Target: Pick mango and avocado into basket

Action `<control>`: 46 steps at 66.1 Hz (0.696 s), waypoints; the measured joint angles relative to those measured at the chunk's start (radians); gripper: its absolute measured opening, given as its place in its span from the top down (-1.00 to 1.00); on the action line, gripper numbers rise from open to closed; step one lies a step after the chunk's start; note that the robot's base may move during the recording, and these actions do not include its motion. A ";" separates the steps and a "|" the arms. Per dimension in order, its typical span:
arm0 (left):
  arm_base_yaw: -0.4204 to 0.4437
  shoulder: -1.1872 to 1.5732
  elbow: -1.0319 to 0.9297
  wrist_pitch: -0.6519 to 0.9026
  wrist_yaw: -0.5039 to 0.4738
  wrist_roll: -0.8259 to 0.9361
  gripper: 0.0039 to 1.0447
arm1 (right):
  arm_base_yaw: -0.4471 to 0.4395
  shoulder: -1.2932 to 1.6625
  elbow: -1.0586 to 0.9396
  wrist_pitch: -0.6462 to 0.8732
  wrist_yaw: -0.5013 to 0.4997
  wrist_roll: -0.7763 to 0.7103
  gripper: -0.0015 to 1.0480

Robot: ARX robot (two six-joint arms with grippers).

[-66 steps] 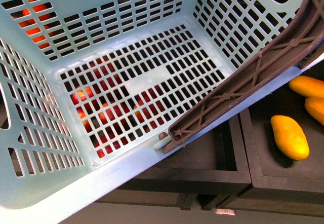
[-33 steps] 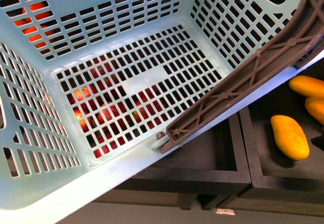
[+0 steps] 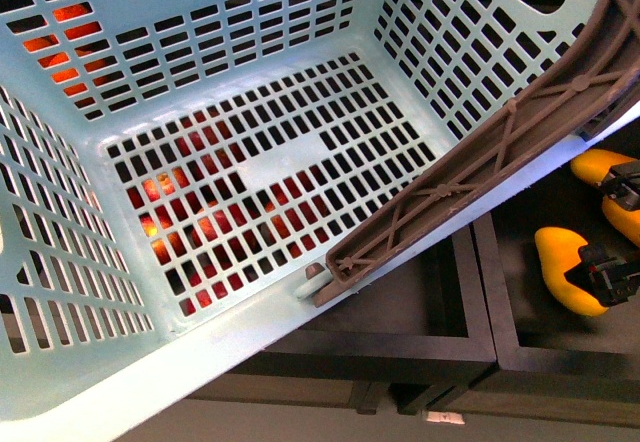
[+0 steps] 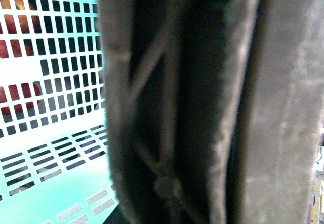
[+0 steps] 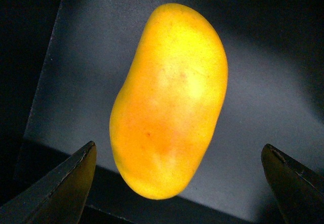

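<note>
The empty basket is seen above dark crates, red fruit glimpsed through its floor; no room or avocado is shown. The mango lies in the right-hand crate, straddled by the wide-open, empty right gripper, so lowering and closing across its width are judged next. The left gripper is not seen, so its state cannot be told; the brown handle fills its wrist view.
</note>
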 joint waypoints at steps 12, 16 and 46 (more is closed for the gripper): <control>0.000 0.000 0.000 0.000 0.000 0.000 0.76 | 0.031 0.092 0.082 -0.031 0.014 0.001 -0.83; 0.000 0.000 0.000 0.000 0.000 0.000 0.76 | 0.032 0.109 0.098 -0.038 0.018 0.001 -0.83; 0.000 0.000 0.000 0.000 0.000 0.000 0.76 | 0.045 0.177 0.176 -0.067 0.037 0.005 -0.60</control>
